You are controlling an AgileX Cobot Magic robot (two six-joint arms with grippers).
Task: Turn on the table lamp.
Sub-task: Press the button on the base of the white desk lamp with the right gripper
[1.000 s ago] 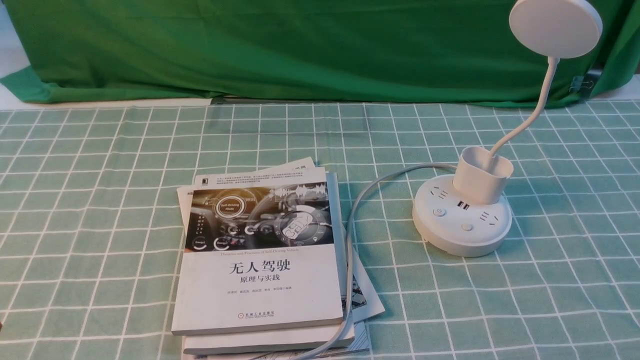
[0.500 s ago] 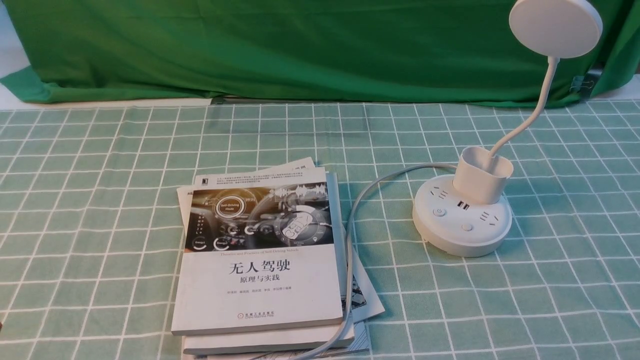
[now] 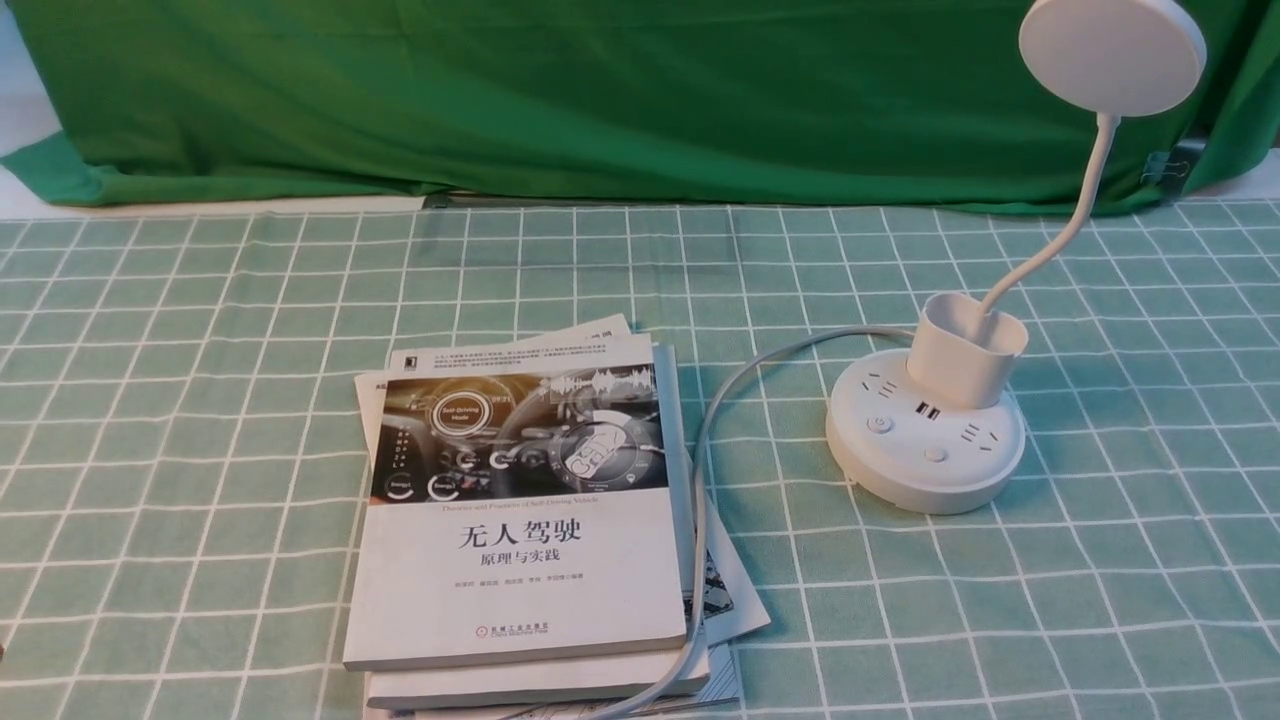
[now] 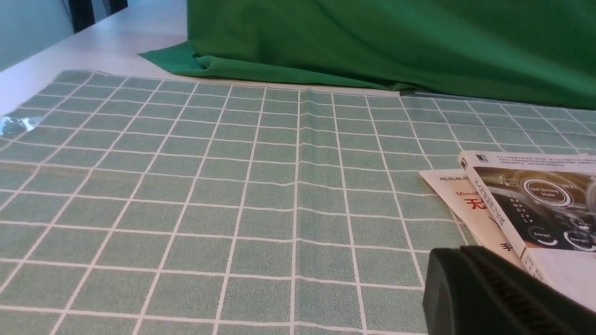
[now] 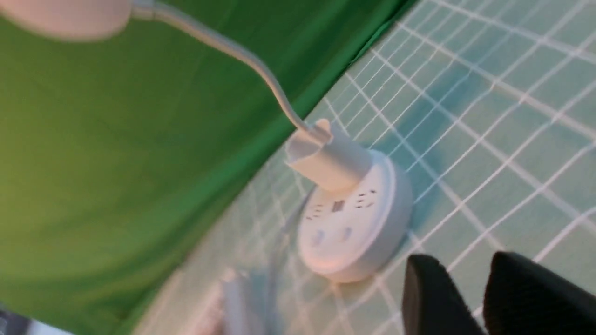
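Note:
The white table lamp stands at the right of the checked tablecloth. Its round base (image 3: 925, 440) carries sockets and two buttons (image 3: 879, 424), a cup holder (image 3: 965, 350) and a thin neck rising to the flat disc head (image 3: 1112, 55); the disc does not look lit. A grey cord (image 3: 700, 470) runs from the base along the right edge of the books. Neither gripper shows in the front view. The right wrist view is blurred: the lamp base (image 5: 349, 223) lies just beyond my right gripper (image 5: 458, 267), whose fingers stand a little apart with nothing between them. My left gripper (image 4: 461, 253) appears shut, beside the books.
Two stacked books (image 3: 520, 500) lie left of the lamp, with loose papers under them; their corner (image 4: 535, 204) is close to the left gripper. A green cloth backdrop (image 3: 600, 100) hangs along the far edge of the table, with a binder clip (image 3: 1160, 165) behind the lamp.

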